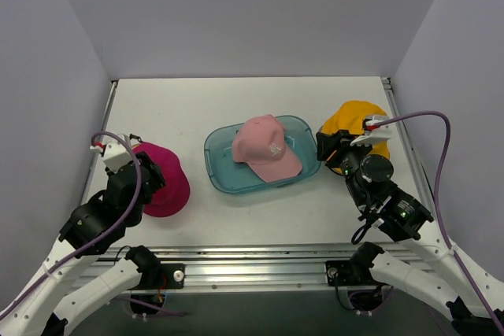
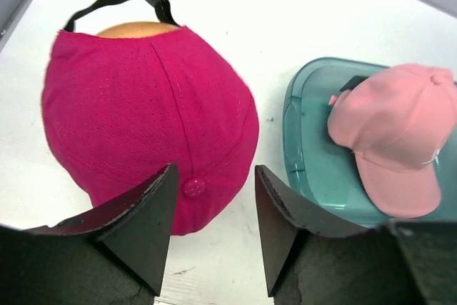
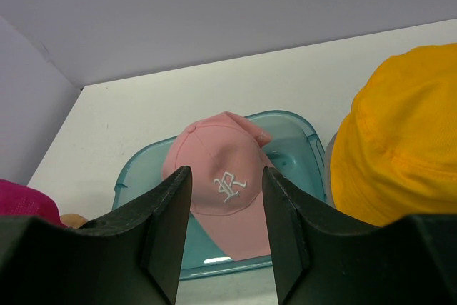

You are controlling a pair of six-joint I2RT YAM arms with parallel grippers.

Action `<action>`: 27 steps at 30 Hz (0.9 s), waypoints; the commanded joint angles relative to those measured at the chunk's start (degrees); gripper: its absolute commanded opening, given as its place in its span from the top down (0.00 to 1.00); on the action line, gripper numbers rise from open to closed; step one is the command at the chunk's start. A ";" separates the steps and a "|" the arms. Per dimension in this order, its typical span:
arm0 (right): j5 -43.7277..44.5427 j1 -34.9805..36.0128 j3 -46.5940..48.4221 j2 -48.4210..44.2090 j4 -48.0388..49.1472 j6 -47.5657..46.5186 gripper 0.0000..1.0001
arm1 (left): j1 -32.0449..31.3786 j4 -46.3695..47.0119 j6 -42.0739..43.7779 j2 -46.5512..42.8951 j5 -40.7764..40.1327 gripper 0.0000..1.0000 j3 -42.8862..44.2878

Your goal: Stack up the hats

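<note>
Hovering over the magenta hat [image 2: 143,105], the left gripper [image 2: 214,226] has its fingers [image 2: 139,237] apart, holding nothing. The right gripper [image 3: 227,233], also spread and empty, sits just beside the yellow hat [image 3: 400,148]. The pink hat [image 1: 264,147] lies in the teal tray [image 1: 223,169] between the two.

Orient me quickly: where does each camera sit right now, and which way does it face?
Top external: above and behind the bases, looking down at the table; both arms show, left near the magenta hat, right near the yellow hat.
Left wrist: on the left arm, looking down past the open left gripper at the magenta hat.
Right wrist: on the right arm, facing the table's middle and back wall past the open right gripper.
Shared: both wrist views show the pink cap lying in the teal tray.
</note>
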 commanded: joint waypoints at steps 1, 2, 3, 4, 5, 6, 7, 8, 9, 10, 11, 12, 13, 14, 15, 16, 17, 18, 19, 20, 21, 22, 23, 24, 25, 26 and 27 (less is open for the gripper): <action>0.51 0.31 0.09 0.22 2.17 -0.47 0.60 | 0.37 -2.27 -0.06 -0.45 -2.80 0.44 4.27; 0.51 0.31 0.09 0.22 2.17 -0.47 0.60 | 0.28 -3.41 -0.59 -0.28 -5.16 0.42 4.54; 0.51 0.31 0.18 0.22 2.17 -0.47 0.60 | 0.37 -3.77 -1.03 0.33 -5.97 0.41 4.72; 0.51 0.31 0.09 0.22 2.17 -0.47 0.60 | 0.46 -4.12 -1.38 0.77 -6.50 0.41 5.24; 0.51 0.31 0.09 0.22 2.17 -0.47 0.60 | 0.55 -5.16 -1.91 1.30 -7.02 0.41 5.68; 0.51 0.22 0.09 0.14 2.17 -0.47 0.60 | 0.72 -5.78 -3.30 2.26 -8.07 0.40 6.03; 0.51 0.31 0.09 0.13 2.17 -0.47 0.60 | 1.16 -6.66 -4.01 2.79 -8.52 0.39 6.82; 0.42 0.31 0.09 0.13 2.08 -0.47 0.60 | 1.51 -6.50 -4.46 3.15 -8.78 0.38 7.09; 0.42 0.31 0.09 0.05 2.17 -0.56 0.60 | 1.95 -6.15 -4.46 3.76 -8.52 0.37 7.26; 0.42 0.31 0.09 0.05 2.17 -0.47 0.60 | 3.08 -5.62 -4.37 4.03 -8.09 0.37 7.35; 0.42 0.31 0.09 -0.04 2.17 -0.47 0.60 | 3.88 -4.22 -4.03 4.29 -7.39 0.37 7.35; 0.42 0.31 0.18 -0.13 2.08 -0.47 0.60 | 4.84 -3.60 -3.06 5.34 -5.20 0.37 7.53; 0.42 0.31 0.18 -0.22 2.08 -0.47 0.60 | 7.20 -2.81 -2.53 6.13 -3.96 0.37 7.70; 0.51 0.31 0.18 -0.30 1.91 -0.56 0.60 | 8.62 -2.98 -1.83 6.92 -2.73 0.36 8.49; 0.42 0.31 0.27 -0.57 1.82 -0.56 0.60 | 10.20 -3.15 -1.48 8.67 -0.20 0.37 8.76; 0.42 0.31 0.36 -0.74 1.73 -0.56 0.60 | 11.69 -2.98 -1.04 9.38 1.22 0.37 8.93; 0.51 0.31 0.27 -0.92 1.82 -0.47 0.60 | 14.75 -2.63 -0.34 9.91 2.71 0.38 8.94; 0.42 0.31 0.27 -1.27 1.82 -0.56 0.60 | 16.18 -2.19 0.89 10.88 4.21 0.38 8.76; 0.33 0.22 0.27 -1.36 1.82 -0.56 0.60 | 17.58 -1.58 1.51 11.23 5.70 0.38 8.50; 0.33 0.31 0.27 -1.53 1.73 -0.56 0.60 | 20.47 0.08 2.82 11.58 8.76 0.38 8.24; 0.33 0.22 0.27 -1.80 1.73 -0.56 0.60 | 21.89 1.06 3.53 12.46 10.36 0.38 7.97; 0.42 0.31 0.27 -1.80 1.73 -0.56 0.60 | 23.21 2.54 4.06 13.16 13.33 0.38 7.80; 0.42 0.31 0.27 -1.89 1.64 -0.56 0.60 | 24.44 2.99 4.59 13.87 14.58 0.38 7.97; 0.51 0.31 0.18 -1.89 1.64 -0.56 0.60 | 26.37 3.43 5.55 15.61 15.72 0.38 8.32; 0.51 0.31 0.18 -1.89 1.64 -0.56 0.60 | 27.17 4.05 5.82 16.59 16.52 0.39 8.93; 0.51 0.31 0.27 -1.80 1.64 -0.56 0.60 | 27.70 4.31 6.17 17.38 17.05 0.39 9.20; 0.51 0.31 0.36 -1.71 1.64 -0.56 0.60 | 28.57 4.66 6.78 19.13 17.31 0.39 9.37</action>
